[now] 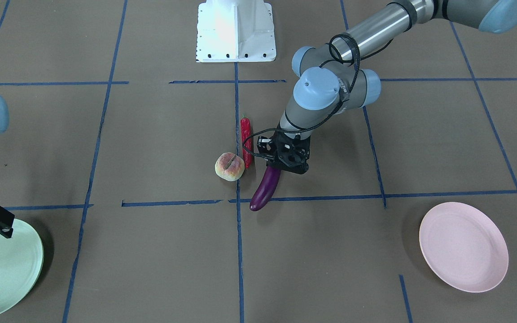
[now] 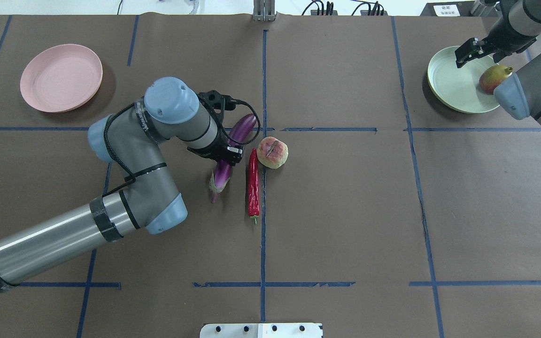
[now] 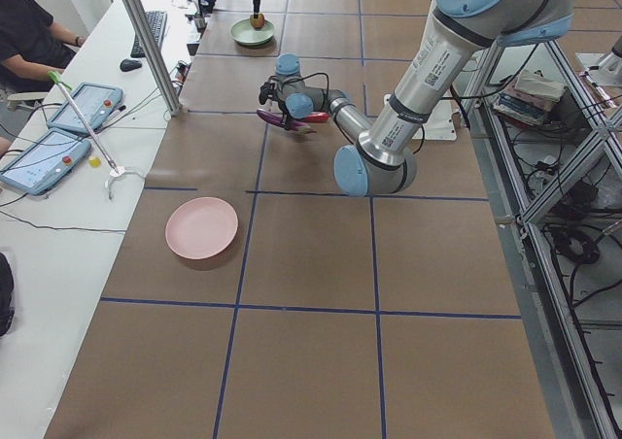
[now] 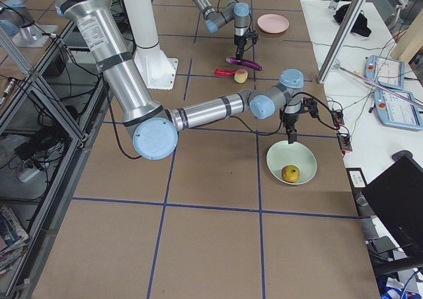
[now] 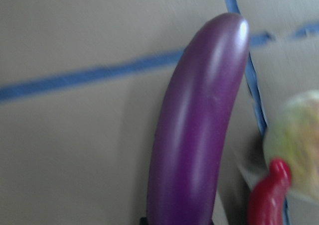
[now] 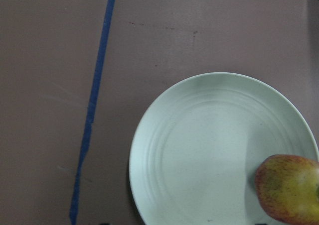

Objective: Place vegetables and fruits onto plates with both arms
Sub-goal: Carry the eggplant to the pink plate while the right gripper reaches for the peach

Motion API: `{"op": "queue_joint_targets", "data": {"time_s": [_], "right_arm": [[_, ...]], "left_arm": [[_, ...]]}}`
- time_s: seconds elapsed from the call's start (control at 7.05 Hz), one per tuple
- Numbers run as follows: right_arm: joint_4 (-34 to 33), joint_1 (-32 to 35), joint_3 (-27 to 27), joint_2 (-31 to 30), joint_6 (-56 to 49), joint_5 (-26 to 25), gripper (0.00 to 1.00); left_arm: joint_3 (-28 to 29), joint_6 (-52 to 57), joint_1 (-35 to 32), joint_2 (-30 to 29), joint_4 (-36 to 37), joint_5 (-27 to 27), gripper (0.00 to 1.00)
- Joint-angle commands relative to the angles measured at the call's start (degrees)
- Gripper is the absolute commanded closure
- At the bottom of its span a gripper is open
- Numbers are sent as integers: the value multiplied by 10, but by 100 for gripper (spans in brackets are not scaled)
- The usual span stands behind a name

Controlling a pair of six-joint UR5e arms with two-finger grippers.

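Eggplant (image 2: 241, 132) lies near-to-far, its rounded tip pointing far and slightly right, with the left gripper (image 2: 226, 156) clenched around its middle. Right gripper (image 2: 463, 55) hangs spread-fingered over the green plate (image 2: 439, 89).

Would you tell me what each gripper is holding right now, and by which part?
The left gripper grips the eggplant around its middle; the right gripper holds nothing.
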Motion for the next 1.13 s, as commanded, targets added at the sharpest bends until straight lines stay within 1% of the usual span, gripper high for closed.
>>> {"op": "queue_joint_targets", "data": {"time_s": [0.0,0.14,0.28,0.43,0.57,0.71,0.85,0.99], "right_arm": [[-1,-69,88,-11,150,-6,0],[-2,-111,142,-13,243,-6,0],[-2,-162,183,-14,329,-26,0],[-4,-228,219,-12,398,-88,0],[-5,-266,235,-7,448,-111,0],[-6,-285,237,-1,475,-117,0],[-6,-308,234,4,476,-142,0],[-7,-326,228,15,477,-168,0]], "left_arm": [[-39,-18,-116,72,2,-1,97],[-32,24,-182,105,3,-7,94],[13,106,-220,112,10,-4,93],[82,141,-247,111,6,-3,92],[140,148,-252,107,-4,-1,87],[166,145,-252,104,-24,-1,66],[186,144,-251,96,-35,-1,30],[192,144,-251,95,-44,-1,14]]}}
